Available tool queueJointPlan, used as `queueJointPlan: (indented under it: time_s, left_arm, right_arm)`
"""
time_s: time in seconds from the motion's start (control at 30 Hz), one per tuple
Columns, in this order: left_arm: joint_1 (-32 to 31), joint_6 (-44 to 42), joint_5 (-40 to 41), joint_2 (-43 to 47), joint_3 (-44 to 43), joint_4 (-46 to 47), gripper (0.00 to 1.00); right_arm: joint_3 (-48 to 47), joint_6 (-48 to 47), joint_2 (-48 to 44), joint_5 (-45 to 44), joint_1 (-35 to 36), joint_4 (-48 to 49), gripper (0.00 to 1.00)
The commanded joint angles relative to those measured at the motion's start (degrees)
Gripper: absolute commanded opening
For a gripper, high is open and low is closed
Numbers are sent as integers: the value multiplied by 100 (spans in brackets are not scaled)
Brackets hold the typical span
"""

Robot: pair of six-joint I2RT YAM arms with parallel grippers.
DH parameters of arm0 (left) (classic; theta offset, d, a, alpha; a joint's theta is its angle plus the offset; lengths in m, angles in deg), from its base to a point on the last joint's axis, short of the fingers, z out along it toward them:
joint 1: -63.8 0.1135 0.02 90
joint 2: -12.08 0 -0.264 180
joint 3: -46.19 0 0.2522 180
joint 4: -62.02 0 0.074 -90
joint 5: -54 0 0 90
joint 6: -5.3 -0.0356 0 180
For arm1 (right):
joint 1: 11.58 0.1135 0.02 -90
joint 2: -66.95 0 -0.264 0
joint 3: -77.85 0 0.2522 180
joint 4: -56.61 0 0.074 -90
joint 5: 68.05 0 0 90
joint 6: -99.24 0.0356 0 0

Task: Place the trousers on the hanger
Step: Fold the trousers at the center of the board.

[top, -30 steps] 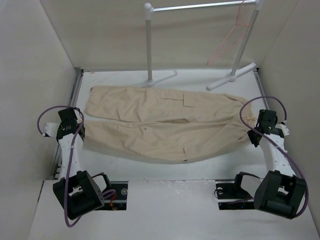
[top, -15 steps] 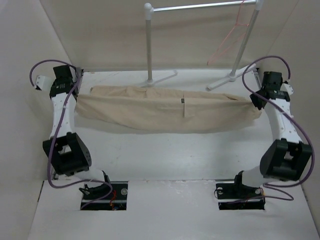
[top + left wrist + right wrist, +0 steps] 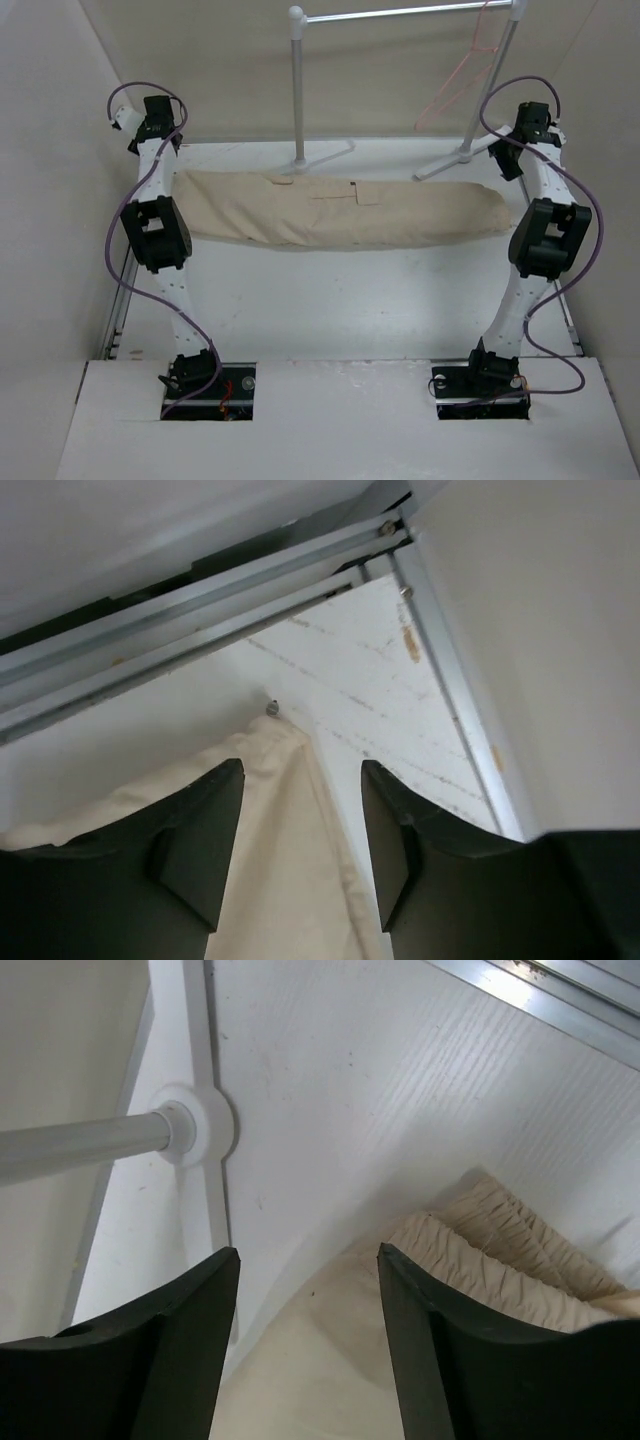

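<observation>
The beige trousers (image 3: 340,212) lie folded lengthwise into a long band across the back half of the table. My left gripper (image 3: 157,128) hovers over their left end, open, with the cloth's corner (image 3: 285,850) below the gap and nothing gripped (image 3: 302,766). Above the right end, my right gripper (image 3: 520,138) is also open; the gathered waistband (image 3: 490,1255) lies under it and apart from the fingers (image 3: 308,1250). The pink wire hanger (image 3: 456,82) hangs from the rack's bar at the back right.
The white garment rack stands behind the trousers, with its left post (image 3: 297,90), its silver bar (image 3: 400,13) and a right foot (image 3: 190,1125) close to my right gripper. Side walls and a metal rail (image 3: 200,600) bound the table.
Both arms carried the near edge of the trousers to the back, folding them in half lengthwise. Both grippers then opened, let the cloth go and rose above its ends.
</observation>
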Motion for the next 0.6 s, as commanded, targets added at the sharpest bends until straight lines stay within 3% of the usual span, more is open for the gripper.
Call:
queueJointPlan:
  time_s: [0.0, 0.1, 0.13, 0.2, 0.3, 0.43, 0.57]
  left_arm:
    - [114, -435, 46, 432, -314, 53, 51]
    - [237, -445, -200, 1168, 464, 106, 54]
    - [264, -410, -366, 1989, 1739, 280, 56]
    - [325, -200, -525, 2828, 3247, 562, 57]
    - [422, 353, -1017, 3683, 5218, 1080, 57]
    - [624, 856, -1755, 4063, 6689, 1924, 59]
    - [835, 1260, -2432, 4011, 7332, 3004, 60]
  right_arm:
    - [-255, -83, -329, -100, 149, 177, 64]
    - [428, -206, -986, -126, 378, 300, 62]
    - [1354, -285, -1668, -152, 518, 684, 49]
    - [2483, -233, -2409, -48, 606, 1186, 25]
    - [3714, -163, -3184, 268, 598, 1732, 11]
    - [4858, 127, -3905, 919, 528, 2154, 14]
    - [5563, 207, -4328, 1034, 502, 2427, 44]
